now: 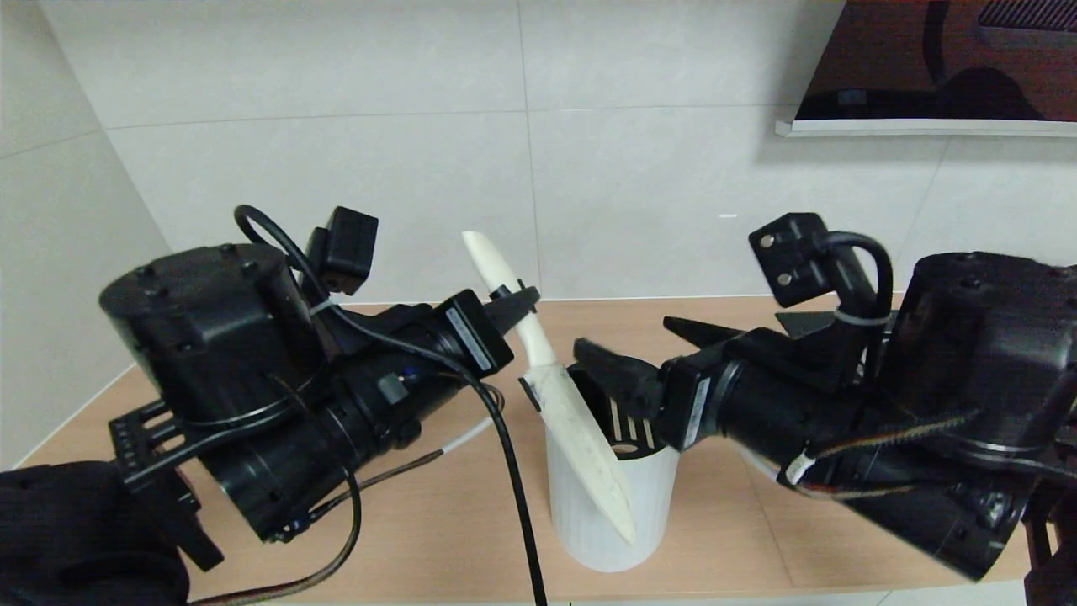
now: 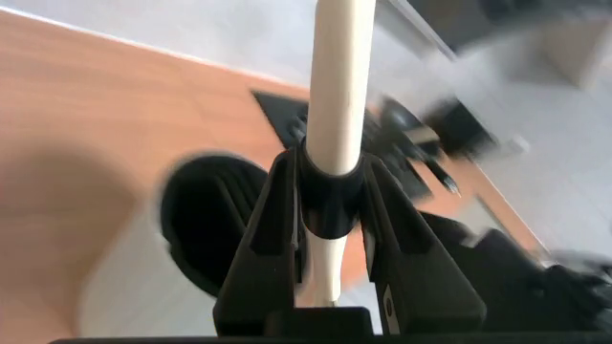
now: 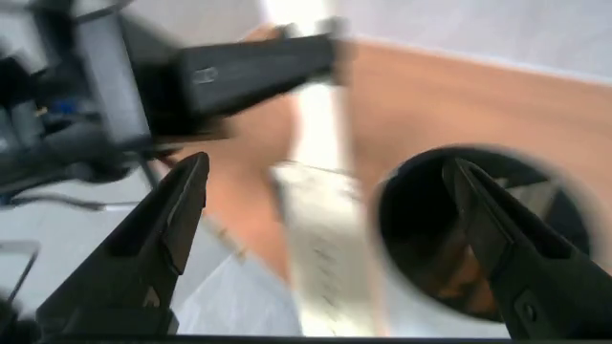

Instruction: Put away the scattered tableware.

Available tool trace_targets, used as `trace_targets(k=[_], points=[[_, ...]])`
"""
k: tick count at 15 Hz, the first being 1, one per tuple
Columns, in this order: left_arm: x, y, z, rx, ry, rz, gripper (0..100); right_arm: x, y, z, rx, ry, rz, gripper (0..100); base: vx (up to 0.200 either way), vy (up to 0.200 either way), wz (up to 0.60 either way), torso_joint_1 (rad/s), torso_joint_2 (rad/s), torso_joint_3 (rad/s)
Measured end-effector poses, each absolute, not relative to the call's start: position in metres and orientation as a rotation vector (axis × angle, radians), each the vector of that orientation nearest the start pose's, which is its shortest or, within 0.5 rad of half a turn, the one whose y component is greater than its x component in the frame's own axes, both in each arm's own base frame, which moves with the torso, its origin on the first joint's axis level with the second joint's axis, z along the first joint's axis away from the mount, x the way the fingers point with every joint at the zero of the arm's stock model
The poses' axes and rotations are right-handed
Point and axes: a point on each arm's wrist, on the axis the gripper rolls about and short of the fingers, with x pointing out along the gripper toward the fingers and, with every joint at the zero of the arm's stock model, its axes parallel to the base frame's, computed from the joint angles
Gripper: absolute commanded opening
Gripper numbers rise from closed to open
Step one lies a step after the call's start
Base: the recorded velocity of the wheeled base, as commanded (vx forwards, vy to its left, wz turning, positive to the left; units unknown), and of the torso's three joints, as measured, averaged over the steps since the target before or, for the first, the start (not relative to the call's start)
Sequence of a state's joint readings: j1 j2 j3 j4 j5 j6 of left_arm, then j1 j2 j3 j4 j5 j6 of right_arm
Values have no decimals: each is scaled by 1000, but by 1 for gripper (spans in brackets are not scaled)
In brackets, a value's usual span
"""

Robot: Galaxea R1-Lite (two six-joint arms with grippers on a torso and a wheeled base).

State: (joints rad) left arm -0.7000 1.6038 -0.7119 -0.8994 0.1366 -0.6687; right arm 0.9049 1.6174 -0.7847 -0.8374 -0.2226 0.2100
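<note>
Holding knife, left tool, beside holder, right tool spread

Pretty clearly a kitchen: big glossy white wall tiles across 12 o'clock, a light wooden countertop below, a dark slanted extractor hood at 2 o'clock, and a white ribbed cutlery holder at 6.

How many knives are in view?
1. The white knife is clamped in the left tool, its blade hanging in front of the white holder; the holder's inside may hide others.
</note>
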Motion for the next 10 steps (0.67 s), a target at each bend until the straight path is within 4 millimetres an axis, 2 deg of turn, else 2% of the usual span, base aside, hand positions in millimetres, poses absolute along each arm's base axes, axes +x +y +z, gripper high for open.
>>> trace_targets(k=[3,5,8,10], points=[[221,-175,247,-591,88,-393,0,193,206,238,233,14,616,100,0,0,0,0,0,0],[219,-178,269,-484,-5,-294,0,200,196,244,243,-10,578,100,0,0,0,0,0,0],[208,-206,284,-352,-76,-211,0,207,188,247,247,-22,542,100,0,0,0,0,0,0],[199,-230,288,-339,-129,-210,0,207,187,248,246,-27,536,100,0,0,0,0,0,0]])
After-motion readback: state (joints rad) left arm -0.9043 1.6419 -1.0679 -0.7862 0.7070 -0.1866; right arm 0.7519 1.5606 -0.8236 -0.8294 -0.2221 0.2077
